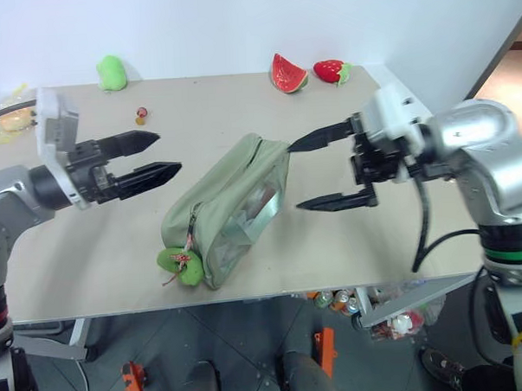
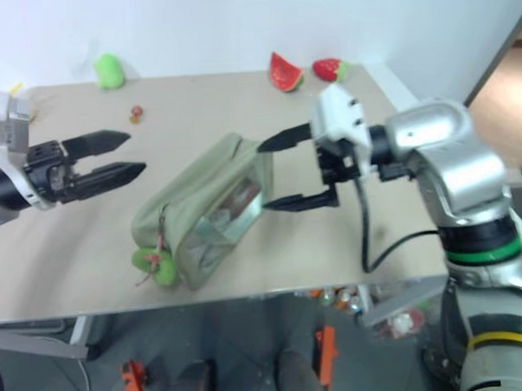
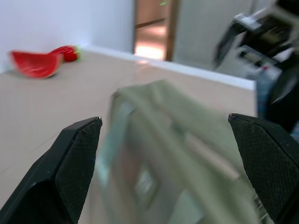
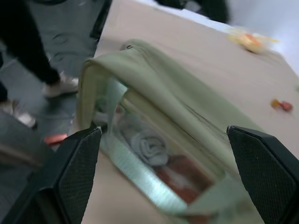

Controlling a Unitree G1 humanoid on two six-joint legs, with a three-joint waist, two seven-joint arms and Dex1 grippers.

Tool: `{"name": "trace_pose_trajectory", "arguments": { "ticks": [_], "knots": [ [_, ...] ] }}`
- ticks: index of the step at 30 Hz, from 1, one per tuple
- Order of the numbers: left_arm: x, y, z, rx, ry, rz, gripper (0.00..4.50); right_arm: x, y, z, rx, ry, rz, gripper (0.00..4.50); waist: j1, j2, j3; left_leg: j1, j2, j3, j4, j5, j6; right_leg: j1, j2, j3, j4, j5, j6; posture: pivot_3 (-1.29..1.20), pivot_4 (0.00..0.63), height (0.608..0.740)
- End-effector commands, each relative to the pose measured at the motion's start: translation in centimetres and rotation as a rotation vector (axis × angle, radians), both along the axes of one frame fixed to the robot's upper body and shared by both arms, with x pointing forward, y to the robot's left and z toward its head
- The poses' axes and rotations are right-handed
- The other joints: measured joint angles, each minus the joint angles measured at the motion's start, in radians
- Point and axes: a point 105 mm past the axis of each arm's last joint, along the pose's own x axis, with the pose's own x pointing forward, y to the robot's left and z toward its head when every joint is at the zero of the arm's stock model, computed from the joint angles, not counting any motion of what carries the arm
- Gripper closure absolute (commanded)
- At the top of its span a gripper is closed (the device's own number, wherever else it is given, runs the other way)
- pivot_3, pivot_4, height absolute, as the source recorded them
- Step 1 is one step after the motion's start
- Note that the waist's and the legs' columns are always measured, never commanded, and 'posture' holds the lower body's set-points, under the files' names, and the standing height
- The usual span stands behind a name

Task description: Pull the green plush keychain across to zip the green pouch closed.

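The green pouch (image 1: 231, 205) lies slantwise in the middle of the table, its clear window side facing the front right, with rolled cloth showing inside (image 4: 147, 144). The green plush keychain (image 1: 181, 265) hangs at the pouch's near-left end, close to the table's front edge. My left gripper (image 1: 148, 157) hovers open to the left of the pouch, fingers pointing toward it. My right gripper (image 1: 316, 171) is open beside the pouch's far-right end, one finger above and one below, nothing between them.
On the table (image 1: 90, 255), a light-green plush toy (image 1: 111, 72) sits at the back left, and a watermelon slice (image 1: 288, 73) and a strawberry (image 1: 330, 70) at the back right. A small red item (image 1: 141, 112) and a yellow thing (image 1: 15, 118) lie far left. Bottles (image 1: 339, 300) sit below the front edge.
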Motion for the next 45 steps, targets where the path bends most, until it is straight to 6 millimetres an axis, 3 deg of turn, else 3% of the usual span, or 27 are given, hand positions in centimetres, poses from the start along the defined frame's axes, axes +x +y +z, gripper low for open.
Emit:
{"name": "trace_pose_trajectory", "arguments": {
  "ticks": [1, 4, 11, 17, 24, 25, 32, 39, 43, 45],
  "knots": [
    [-0.7, -0.9, 0.9, 0.018, -0.05, -0.047, 0.0, 1.2, 1.3, 0.2, -0.062, -0.11, 0.034, 0.02, 0.0, 0.0, 0.0, 0.0, 0.0, 0.0, 0.0, 0.0, 0.0, 0.0, 0.0, 0.0, 0.0, 0.0, 0.0, 0.0, 0.15, 0.74],
    [-0.6, -0.9, 0.5, 0.023, -0.049, -0.047, 0.0, 2.3, 2.7, 0.0, -0.096, -0.156, 0.064, 0.02, -0.003, 0.0, 0.0, -0.001, 0.0, 0.0, 0.0, 0.0, 0.0, -0.002, 0.0, 0.001, 0.0, 0.0, 0.0, 0.0, 0.15, 0.74],
    [-1.2, -0.4, 0.0, 0.02, -0.037, -0.031, 0.0, 2.7, 3.6, -1.2, -0.156, -0.164, 0.128, 0.02, -0.002, 0.0, 0.0, -0.004, 0.0, 0.0, 0.0, 0.0, 0.0, -0.004, 0.0, 0.0, 0.001, 0.0, 0.0, 0.0, 0.15, 0.74],
    [-2.0, -1.2, 0.8, 0.002, -0.067, -0.067, 0.0, 3.1, 3.8, -2.3, -0.171, -0.142, 0.138, 1.81, -0.001, 0.0, 0.0, -0.005, 0.0, 0.0, 0.0, 0.0, -0.001, -0.004, 0.0, 0.0, 0.002, 0.0, 0.0, 0.0, 0.15, 0.74],
    [-2.7, -1.8, 2.6, -0.092, -0.086, -0.116, 0.0, 3.2, 3.5, -3.8, -0.182, -0.089, 0.129, 4.29, -0.001, 0.0, 0.0, -0.004, 0.0, 0.0, 0.002, 0.001, -0.001, -0.004, 0.0, 0.0, 0.004, 0.0, 0.0, 0.0, 0.15, 0.74],
    [-2.9, -2.0, 2.9, -0.109, -0.087, -0.137, 0.0, 3.3, 3.4, -4.1, -0.186, -0.083, 0.125, 4.4, -0.001, 0.0, 0.0, -0.004, 0.0, 0.0, 0.002, 0.001, -0.001, -0.004, 0.0, 0.0, 0.004, 0.0, 0.0, 0.0, 0.15, 0.74],
    [-3.5, -3.5, 3.3, -0.092, -0.092, -0.21, 0.0, 4.6, 3.1, -4.6, -0.169, -0.092, 0.034, 4.4, 0.003, 0.0, 0.0, -0.004, 0.0, 0.0, 0.005, 0.001, -0.001, -0.003, 0.0, 0.0, 0.007, 0.001, 0.0, 0.0, 0.15, 0.74],
    [-2.9, -2.5, 3.5, -0.109, -0.099, -0.166, 0.0, 7.4, 1.9, 0.7, -0.023, -0.185, -0.143, 4.4, 0.004, 0.001, 0.001, -0.003, 0.0, 0.0, 0.013, 0.001, -0.002, -0.003, 0.001, 0.001, 0.014, 0.001, -0.001, 0.0, 0.15, 0.74],
    [-2.1, -1.0, 2.8, -0.081, -0.092, -0.074, 0.0, 7.8, 1.8, 3.7, 0.032, -0.238, -0.176, 4.4, 0.003, 0.0, 0.001, -0.003, 0.0, 0.0, 0.014, 0.002, -0.002, -0.003, 0.001, 0.001, 0.014, 0.001, -0.001, 0.0, 0.15, 0.74],
    [-1.7, -0.1, 2.0, -0.048, -0.082, -0.021, 0.0, 7.8, 2.2, 4.3, 0.04, -0.248, -0.182, 4.4, -0.006, 0.001, 0.002, -0.004, 0.0, 0.0, 0.013, 0.002, -0.002, -0.004, 0.001, 0.002, 0.014, 0.002, -0.001, 0.0, 0.15, 0.74]
  ]
}}
